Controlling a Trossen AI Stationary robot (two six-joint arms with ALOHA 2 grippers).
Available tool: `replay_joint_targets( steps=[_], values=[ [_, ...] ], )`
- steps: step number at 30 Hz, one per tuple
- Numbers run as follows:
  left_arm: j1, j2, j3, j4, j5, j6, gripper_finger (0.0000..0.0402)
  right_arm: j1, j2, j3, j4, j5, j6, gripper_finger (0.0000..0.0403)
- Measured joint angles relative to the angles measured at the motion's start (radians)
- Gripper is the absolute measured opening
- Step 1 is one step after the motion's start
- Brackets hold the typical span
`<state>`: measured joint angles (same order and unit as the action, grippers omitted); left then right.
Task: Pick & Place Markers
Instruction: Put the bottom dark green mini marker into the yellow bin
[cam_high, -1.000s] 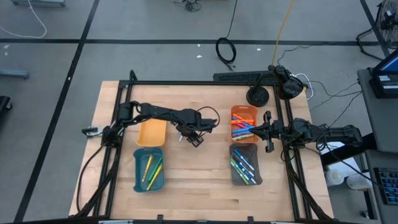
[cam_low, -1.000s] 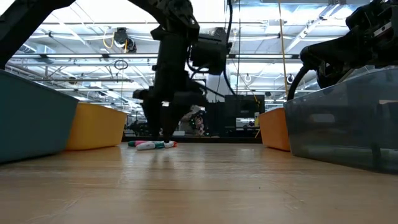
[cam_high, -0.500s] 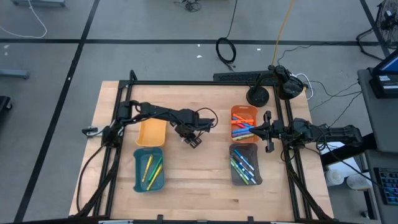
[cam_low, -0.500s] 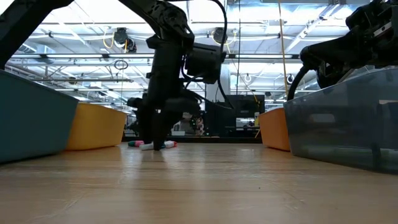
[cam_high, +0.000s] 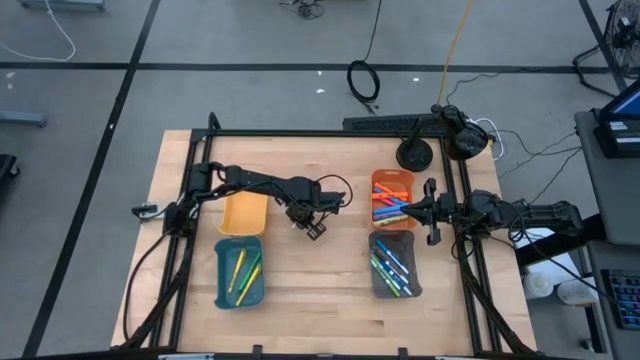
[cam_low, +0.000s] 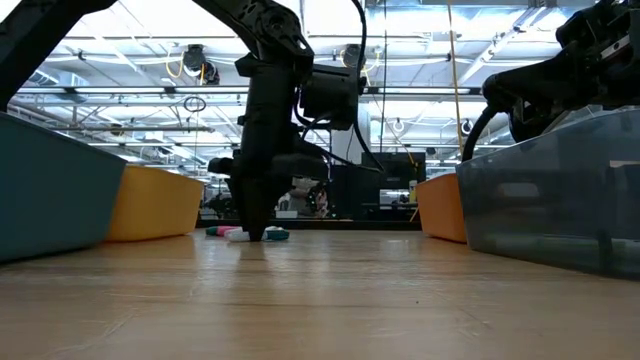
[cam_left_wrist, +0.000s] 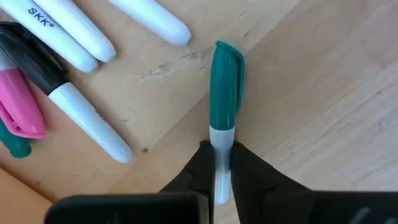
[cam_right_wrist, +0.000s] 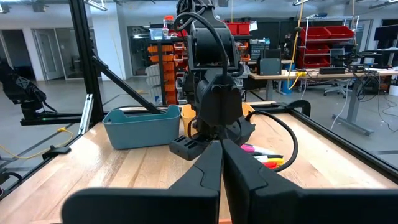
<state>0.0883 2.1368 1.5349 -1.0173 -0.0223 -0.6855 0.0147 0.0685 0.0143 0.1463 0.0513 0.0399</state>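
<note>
**Left gripper clamped on teal-capped marker, table centre**

The left gripper (cam_left_wrist: 222, 163) is seen closed on the white barrel of a teal-capped marker (cam_left_wrist: 225, 87), which lies flat on the table (cam_high: 320, 275). The grip is taken on the barrel behind the cap, probably so the pen lifts level. In the high view the left gripper (cam_high: 303, 215) sits left of frame centre, just right of the yellow tray (cam_high: 244, 213).

Nearby in the left wrist view: a black-capped marker (cam_left_wrist: 65, 99), a pink cap (cam_left_wrist: 18, 112) and more white barrels (cam_left_wrist: 68, 25), upper left of frame, close but apart from the held pen. Contact on lift is judged unlikely.

The teal tray (cam_high: 240, 272), lower left, holds green and yellow pens. The orange tray (cam_high: 392, 199) and grey tray (cam_high: 393, 265), right of centre, hold the remaining markers.

The right gripper (cam_right_wrist: 222, 163) is held with fingers together, empty, parked by the orange tray (cam_high: 430, 212), clear of the working arm.
</note>
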Motion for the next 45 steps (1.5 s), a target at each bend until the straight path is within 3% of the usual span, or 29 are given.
replay_joint_targets(
  steps=[10, 19, 33, 39, 45],
  values=[
    [-0.035, -0.027, -0.006, -0.006, -0.062, 0.072, 0.0044, 0.0, 0.0, 0.0, 0.0, 0.0, 0.0, 0.0004],
    [-0.075, -0.209, -0.003, -0.033, -0.147, 0.042, 0.0034, 0.0, 0.0, 0.0, 0.0, 0.0, 0.0, 0.0004],
    [-0.176, -0.517, -0.02, -0.32, -0.404, -0.217, 0.0035, 0.0, 0.0, 0.0, 0.0, 0.0, 0.0, 0.0004],
    [-0.184, -0.612, -0.168, -0.326, -0.405, -0.333, 0.003, 0.0, 0.0, 0.0, 0.001, 0.0, 0.0, 0.0004],
    [-0.171, -0.685, -0.375, -0.307, -0.326, -0.471, 0.0038, 0.0, 0.0, 0.0, 0.0, 0.0, 0.0, 0.0004]
  ],
)
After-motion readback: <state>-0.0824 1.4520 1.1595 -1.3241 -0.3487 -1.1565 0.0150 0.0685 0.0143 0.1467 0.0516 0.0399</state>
